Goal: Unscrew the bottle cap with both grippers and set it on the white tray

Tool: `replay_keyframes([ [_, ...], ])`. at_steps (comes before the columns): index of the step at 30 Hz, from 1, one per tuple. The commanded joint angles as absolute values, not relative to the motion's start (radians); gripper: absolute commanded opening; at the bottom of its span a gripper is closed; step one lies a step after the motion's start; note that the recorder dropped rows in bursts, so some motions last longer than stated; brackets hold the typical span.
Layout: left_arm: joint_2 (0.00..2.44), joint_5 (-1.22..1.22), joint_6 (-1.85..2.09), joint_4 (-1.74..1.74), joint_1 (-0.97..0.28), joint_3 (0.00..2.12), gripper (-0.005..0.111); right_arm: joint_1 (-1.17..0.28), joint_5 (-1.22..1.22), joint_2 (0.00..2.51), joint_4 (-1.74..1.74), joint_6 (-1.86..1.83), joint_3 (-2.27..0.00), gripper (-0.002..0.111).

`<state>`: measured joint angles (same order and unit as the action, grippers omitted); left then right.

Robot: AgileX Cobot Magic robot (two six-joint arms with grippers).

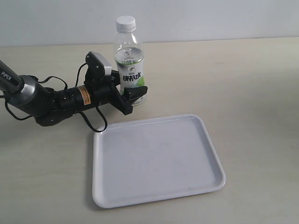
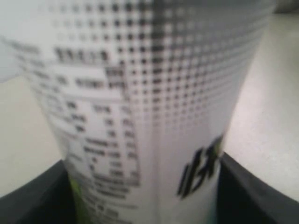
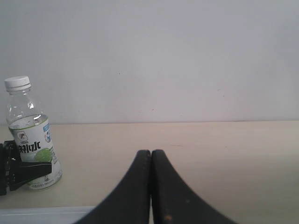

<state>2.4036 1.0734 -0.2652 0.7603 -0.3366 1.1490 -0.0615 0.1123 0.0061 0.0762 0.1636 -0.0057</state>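
Note:
The clear bottle (image 1: 130,70) with its white label stands upright on the table just beyond the white tray (image 1: 156,158). The white ribbed bottle cap (image 1: 125,22) is on its neck. My left gripper (image 1: 133,96) lies low over the table, its black fingers pressed against both sides of the bottle's lower part. In the left wrist view the blurred label of the bottle (image 2: 149,93) fills the gap between the fingers (image 2: 254,191). My right gripper (image 3: 151,156) is shut and empty, far from the bottle (image 3: 32,149) and cap (image 3: 17,83); the exterior view does not show it.
The left arm (image 1: 42,100) with its cables stretches over the table from the left edge. A pale wall rises behind the bottle. The tray's rim (image 3: 42,213) shows at the bottom of the right wrist view.

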Motion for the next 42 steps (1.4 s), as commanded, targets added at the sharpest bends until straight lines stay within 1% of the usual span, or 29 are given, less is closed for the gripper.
replay_keyframes([
  [1, 2.4, 1.085, -0.263, 0.755, -0.342, 1.155, 0.0, -0.057, 0.11, 0.0, 0.077, 0.161, 0.0, 0.0],
  [28, 2.4, 1.087, -0.263, 0.741, -0.342, 1.155, 0.0, -0.057, 0.106, 0.0, 0.079, 0.161, 0.0, 0.0],
  [33, 2.4, 1.087, -0.265, 0.752, -0.342, 1.155, 0.0, -0.057, -0.022, 0.0, -0.009, 0.254, 0.0, 0.0],
  [42, 2.4, 1.087, -0.265, 0.753, -0.342, 1.155, 0.0, -0.057, -0.07, 0.0, -0.025, 0.259, 0.0, 0.0],
])
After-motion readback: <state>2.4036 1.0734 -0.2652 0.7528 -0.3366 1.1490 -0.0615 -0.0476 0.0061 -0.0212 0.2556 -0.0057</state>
